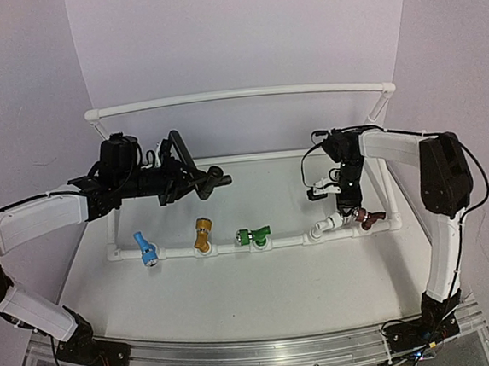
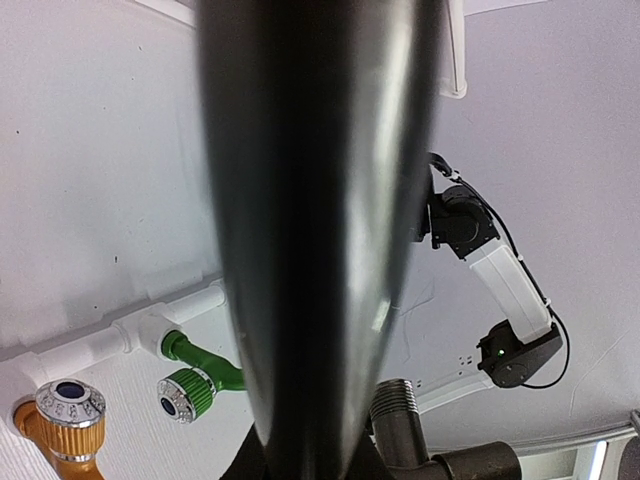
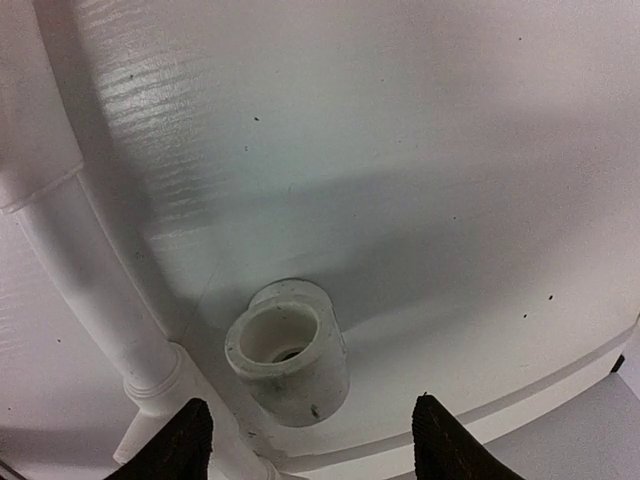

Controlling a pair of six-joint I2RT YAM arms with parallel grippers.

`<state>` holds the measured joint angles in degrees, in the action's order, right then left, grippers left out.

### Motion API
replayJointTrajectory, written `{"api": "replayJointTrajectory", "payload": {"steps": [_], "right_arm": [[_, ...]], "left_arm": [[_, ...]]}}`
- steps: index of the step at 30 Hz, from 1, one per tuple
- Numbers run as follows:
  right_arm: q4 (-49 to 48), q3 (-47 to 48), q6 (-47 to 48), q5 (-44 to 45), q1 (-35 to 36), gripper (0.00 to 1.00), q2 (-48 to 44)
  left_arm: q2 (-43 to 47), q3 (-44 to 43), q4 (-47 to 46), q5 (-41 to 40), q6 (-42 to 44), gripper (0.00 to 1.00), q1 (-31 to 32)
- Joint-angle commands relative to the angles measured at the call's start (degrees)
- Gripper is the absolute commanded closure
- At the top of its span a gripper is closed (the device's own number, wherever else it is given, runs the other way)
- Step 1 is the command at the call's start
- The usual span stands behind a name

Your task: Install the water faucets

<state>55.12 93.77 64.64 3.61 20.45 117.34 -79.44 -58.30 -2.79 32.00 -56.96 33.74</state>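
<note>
The dark grey-black water faucet [image 1: 213,181] hangs in the air over the back left of the table, with my left gripper [image 1: 178,182] shut on it. Its long lever handle [image 2: 315,220] fills the middle of the left wrist view, and its threaded end [image 2: 400,420] shows at the bottom. The small white pipe fitting [image 1: 325,225] stands on the front pipe run, open mouth upward. My right gripper [image 1: 346,201] hangs just above it, open. In the right wrist view the fitting [image 3: 290,365] lies ahead of and between the two dark fingertips [image 3: 185,445], untouched.
A blue faucet [image 1: 145,247], a gold faucet [image 1: 202,235] and a green faucet [image 1: 253,236] sit along the front pipe [image 1: 173,252]. A brown faucet [image 1: 369,217] sits right of the fitting. A white rail [image 1: 237,95] crosses the back of the frame.
</note>
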Motion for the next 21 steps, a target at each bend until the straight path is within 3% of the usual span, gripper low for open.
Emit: {"api": "replayJointTrajectory", "payload": {"steps": [1,21], "right_arm": [[-0.8,-1.5,1.4,3.1,0.6,0.38,1.6],[-7.7,-6.1,4.0,4.8,1.4,0.52,2.5]], "left_arm": [[2.8,-0.3,-3.9,-0.2,0.8,1.0,0.1],[3.1,-0.1,-3.6,-1.0,1.2,1.0,0.1]]}}
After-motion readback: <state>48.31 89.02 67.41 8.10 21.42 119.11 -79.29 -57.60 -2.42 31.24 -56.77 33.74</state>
